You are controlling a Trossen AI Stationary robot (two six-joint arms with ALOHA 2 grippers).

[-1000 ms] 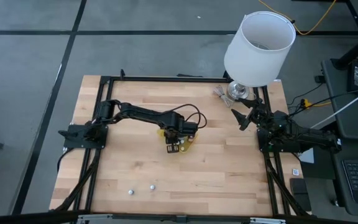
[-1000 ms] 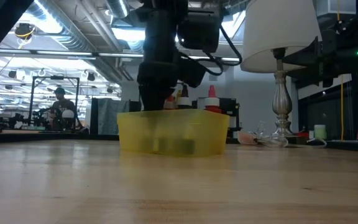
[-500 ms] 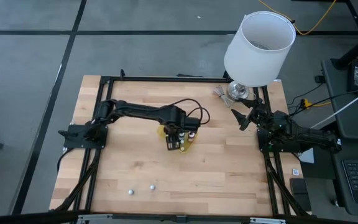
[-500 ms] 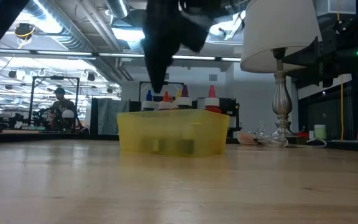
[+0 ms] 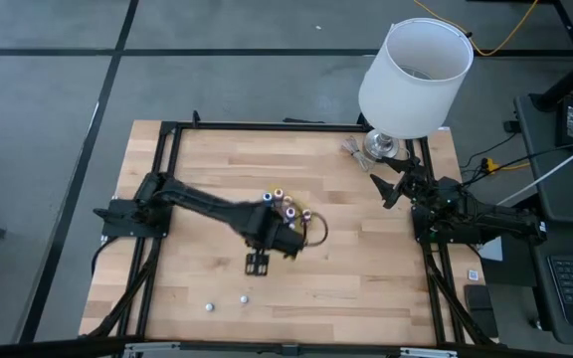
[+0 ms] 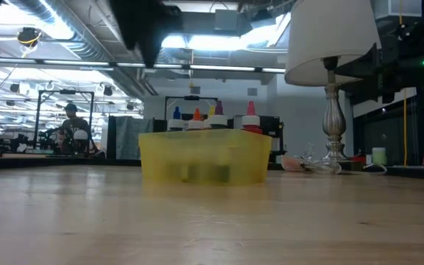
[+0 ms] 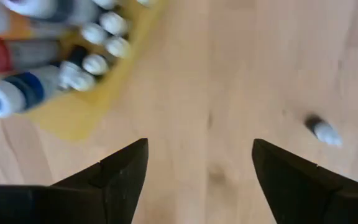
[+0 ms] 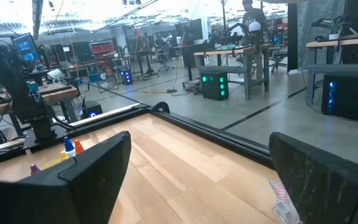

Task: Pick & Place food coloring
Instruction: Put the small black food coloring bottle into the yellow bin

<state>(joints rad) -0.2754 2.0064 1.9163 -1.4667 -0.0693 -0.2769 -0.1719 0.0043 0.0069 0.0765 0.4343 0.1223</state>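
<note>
Since 0.5 s ago the left gripper (image 5: 258,263) has swung off the tray (image 5: 263,211) toward the table's near side; fingers (image 7: 120,177) apart, empty. Two loose bottles (image 5: 244,297) lie near it on the wood. Behind it, bottles (image 6: 196,118) stand upright in the tray; five coloured caps show. Right gripper (image 5: 380,189) waits by the lamp (image 5: 413,75), fingers apart.

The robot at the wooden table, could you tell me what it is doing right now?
The left end effector hangs open and empty over bare wood, just in front of the yellow tray, which holds upright food coloring bottles. Two small bottles lie loose near the table's front edge. The right end effector waits open at the right edge, beside the lamp.
</note>
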